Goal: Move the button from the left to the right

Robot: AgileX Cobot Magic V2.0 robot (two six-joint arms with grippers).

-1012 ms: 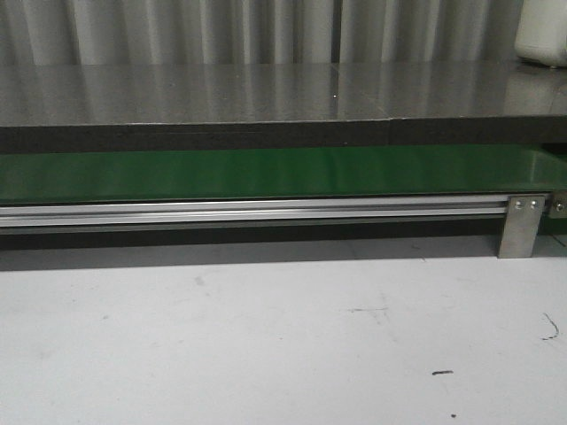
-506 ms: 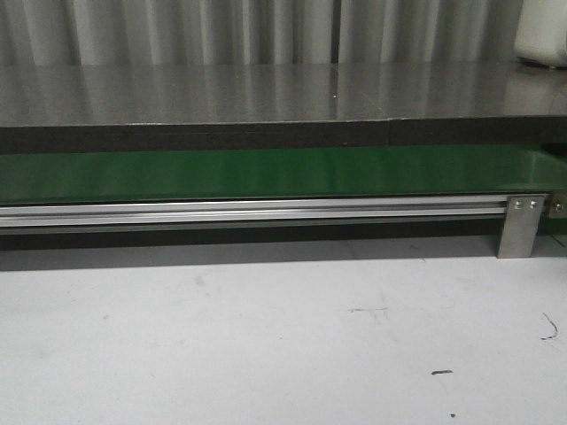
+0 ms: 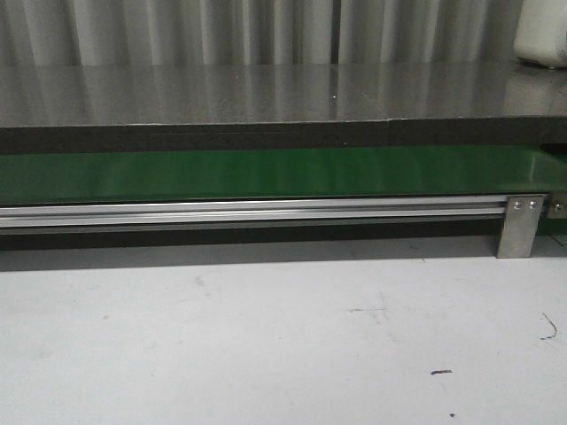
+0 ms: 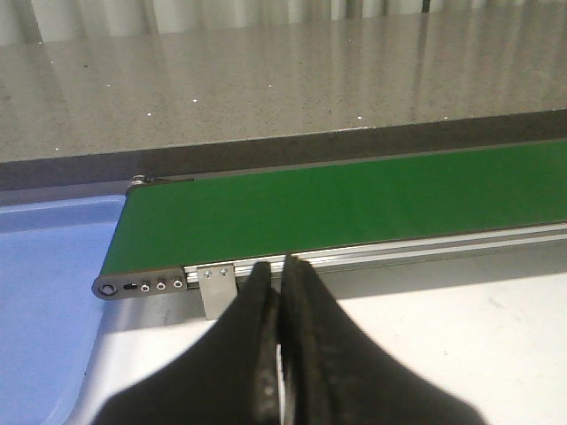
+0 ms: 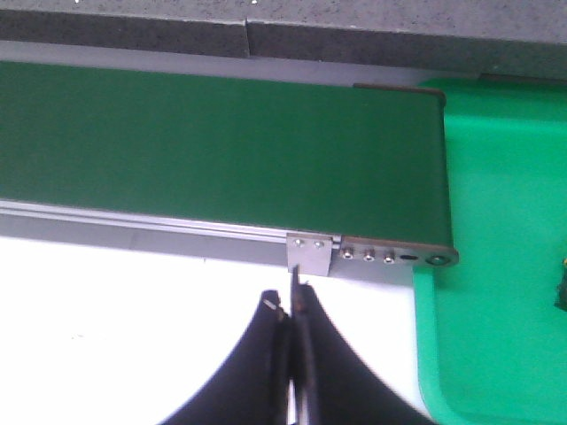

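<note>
Button [image 5: 562,288] — if that is what the dark sliver with a yellowish fleck is — lies on the green tray [image 5: 496,292] past the end of the green belt [image 3: 266,173]. It is cut off by the edge of the right wrist view, too little of it showing to be sure. The front view shows the belt running across behind the white bench [image 3: 266,336], with an aluminium rail [image 3: 248,211] along its near side and a metal bracket [image 3: 521,226] holding the rail near the right. Behind the belt is a grey speckled slab [image 3: 266,93], and a white container [image 3: 542,31] stands at its far right corner.

The left tool [image 4: 282,276] is clenched on nothing, its black fingers [image 4: 261,319] pressed together. It hangs over the bench just before the belt's end roller, beside a blue tray [image 4: 44,292]. The right tool [image 5: 291,305] is likewise clenched and empty — its tips sit just short of the bracket at the belt's other end, where the green tray meets the bench.
</note>
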